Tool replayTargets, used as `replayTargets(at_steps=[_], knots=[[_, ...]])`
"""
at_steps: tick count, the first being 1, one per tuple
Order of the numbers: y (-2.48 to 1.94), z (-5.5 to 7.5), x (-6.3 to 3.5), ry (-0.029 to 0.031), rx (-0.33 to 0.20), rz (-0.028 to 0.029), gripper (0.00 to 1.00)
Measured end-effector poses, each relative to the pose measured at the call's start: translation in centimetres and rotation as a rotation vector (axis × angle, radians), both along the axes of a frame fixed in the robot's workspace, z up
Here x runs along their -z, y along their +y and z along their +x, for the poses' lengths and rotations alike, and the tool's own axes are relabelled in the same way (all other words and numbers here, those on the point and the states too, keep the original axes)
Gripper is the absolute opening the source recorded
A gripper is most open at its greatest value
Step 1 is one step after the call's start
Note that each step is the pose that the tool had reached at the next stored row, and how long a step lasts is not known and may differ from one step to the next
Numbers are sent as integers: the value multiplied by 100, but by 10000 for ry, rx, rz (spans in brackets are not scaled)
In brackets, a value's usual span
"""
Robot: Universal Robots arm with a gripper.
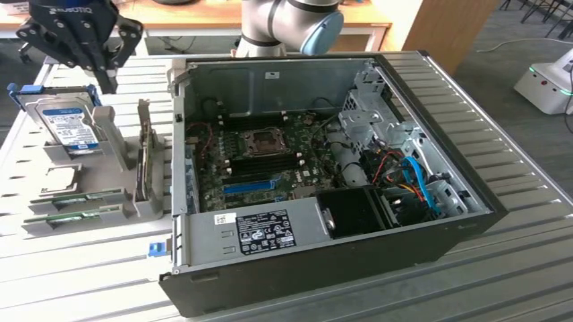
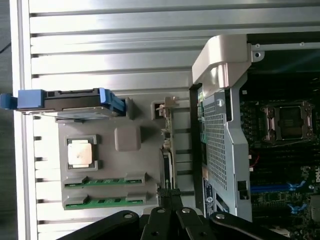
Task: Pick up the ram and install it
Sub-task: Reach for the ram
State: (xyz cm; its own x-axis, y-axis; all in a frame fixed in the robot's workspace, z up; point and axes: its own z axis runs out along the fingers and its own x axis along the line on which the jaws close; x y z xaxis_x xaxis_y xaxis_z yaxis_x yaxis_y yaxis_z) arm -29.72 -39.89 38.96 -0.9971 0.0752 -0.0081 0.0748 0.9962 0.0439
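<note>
Our claw (image 1: 109,84) hangs at the far end of the exterior view's left. Its fingers are pressed together with nothing between them, and it points down above the hard drive (image 1: 70,125) without touching it.

Below it we see a grey holder (image 1: 106,134) on the slatted table (image 1: 501,268). The hard drive stands upright at the holder's far end, and nearer to us lies a square processor chip (image 1: 58,178). Nearest of all is the ram (image 1: 87,199), a green stick lying flat in its groove. A second stick (image 1: 75,217) lies just beside it on the near side. Both sticks are well apart from the claw.

To their right an upright card (image 1: 143,161) stands on edge in the holder. Further right sits the open computer case (image 1: 358,268) with its motherboard (image 1: 268,157) bare. A blue slot (image 1: 248,186) lies near the middle of the board, and blue and orange cables (image 1: 421,184) run toward the right.

From the exterior view we get the arm (image 1: 286,23), grey with a blue cap, rising on the far side behind the case. The wrist view looks straight down on the holder. There we see the closed fingertips (image 2: 174,200) meeting over the card's edge. It also gives us the two green sticks lying parallel and the drive edge-on between its blue rails (image 2: 111,102).
</note>
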Motion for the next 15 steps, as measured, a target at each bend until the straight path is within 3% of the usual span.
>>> replayTargets(at_steps=[15], knots=[[0, -395, 16, 98, 2, 0, 10]])
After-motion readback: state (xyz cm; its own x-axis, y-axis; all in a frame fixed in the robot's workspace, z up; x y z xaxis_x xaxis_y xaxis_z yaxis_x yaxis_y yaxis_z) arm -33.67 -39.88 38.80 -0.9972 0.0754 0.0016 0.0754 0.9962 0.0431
